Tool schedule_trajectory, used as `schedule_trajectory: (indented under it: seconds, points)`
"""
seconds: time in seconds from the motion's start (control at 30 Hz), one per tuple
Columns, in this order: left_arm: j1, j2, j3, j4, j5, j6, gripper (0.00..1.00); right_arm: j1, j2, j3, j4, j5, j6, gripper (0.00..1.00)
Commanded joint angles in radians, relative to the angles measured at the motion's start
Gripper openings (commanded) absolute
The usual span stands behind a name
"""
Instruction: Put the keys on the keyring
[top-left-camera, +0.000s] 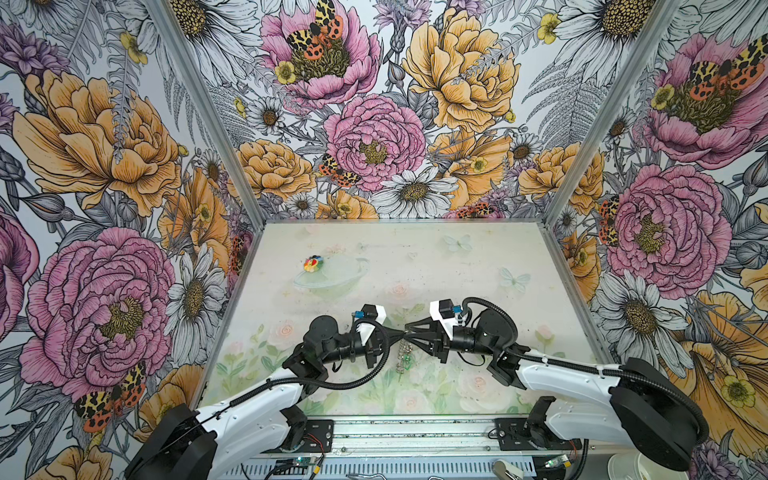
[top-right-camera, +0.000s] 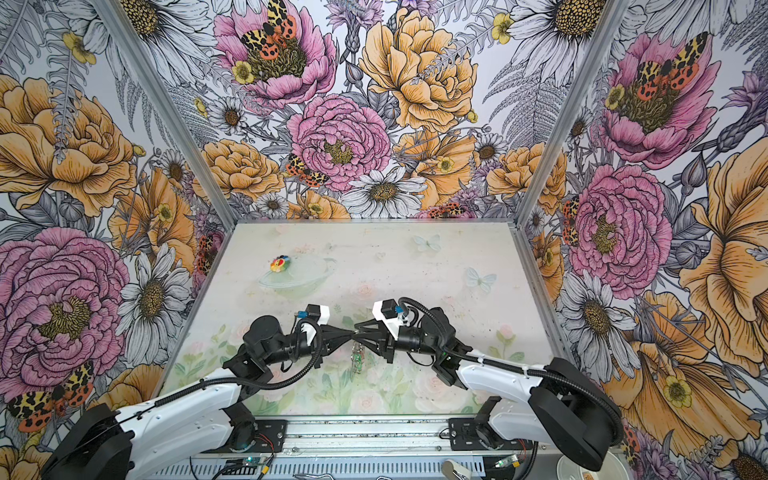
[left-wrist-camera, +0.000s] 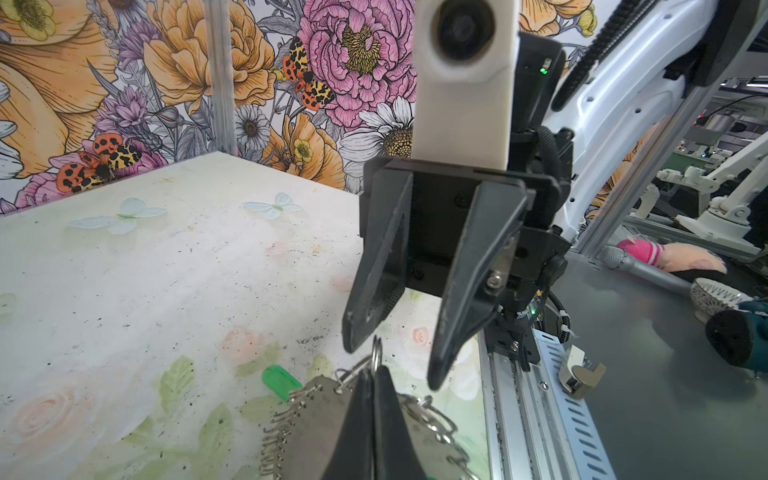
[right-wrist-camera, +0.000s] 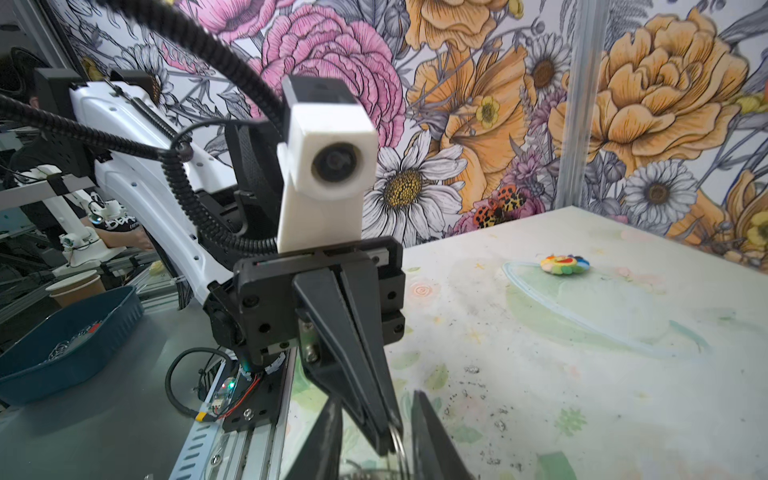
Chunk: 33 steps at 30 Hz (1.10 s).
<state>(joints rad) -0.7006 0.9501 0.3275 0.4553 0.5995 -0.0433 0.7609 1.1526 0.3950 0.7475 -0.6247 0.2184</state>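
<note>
Holding the flat grey-brown oval wire-fringed keyring (left-wrist-camera: 307, 419) over the pale table (top-left-camera: 457, 270), near middle, in the clamped left gripper (right-wrist-camera: 385, 434); green-headed silver keys (left-wrist-camera: 280, 380) just under; facing the half-parted right gripper (left-wrist-camera: 392, 361). Likely threading; next needing fine alignment.

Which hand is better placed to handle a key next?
Right, probably. The right hand is open and empty beside the keyring, while the left hand is shut on one of its wire loops, so it's busy holding.
</note>
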Motion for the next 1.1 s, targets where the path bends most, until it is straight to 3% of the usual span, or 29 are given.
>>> schedule_trajectory:
  seconds: [0.0,0.07,0.2,0.37,0.57,0.77,1.07]
  points:
    - [-0.048,-0.025,0.116,-0.248,-0.188,0.102,0.0,-0.059,-0.148,0.008,-0.262,0.055,-0.164,0.46]
    - [-0.073,-0.01,0.189,-0.37,-0.251,0.128,0.0,-0.084,-0.218,0.006,-0.351,0.085,-0.216,0.5]
    - [-0.116,0.07,0.383,-0.646,-0.36,0.167,0.0,-0.093,-0.265,-0.008,-0.365,0.124,-0.255,0.52]
    - [-0.132,0.21,0.628,-0.972,-0.336,0.209,0.0,-0.101,-0.251,-0.001,-0.373,0.07,-0.278,0.47]
    - [-0.142,0.295,0.808,-1.226,-0.317,0.301,0.0,-0.103,-0.236,-0.01,-0.317,-0.035,-0.256,0.36]
    - [-0.187,0.322,0.88,-1.324,-0.299,0.383,0.0,-0.103,-0.182,0.016,-0.324,-0.116,-0.244,0.24]
    - [-0.212,0.291,0.865,-1.325,-0.273,0.423,0.0,-0.1,-0.155,0.031,-0.313,-0.182,-0.223,0.18]
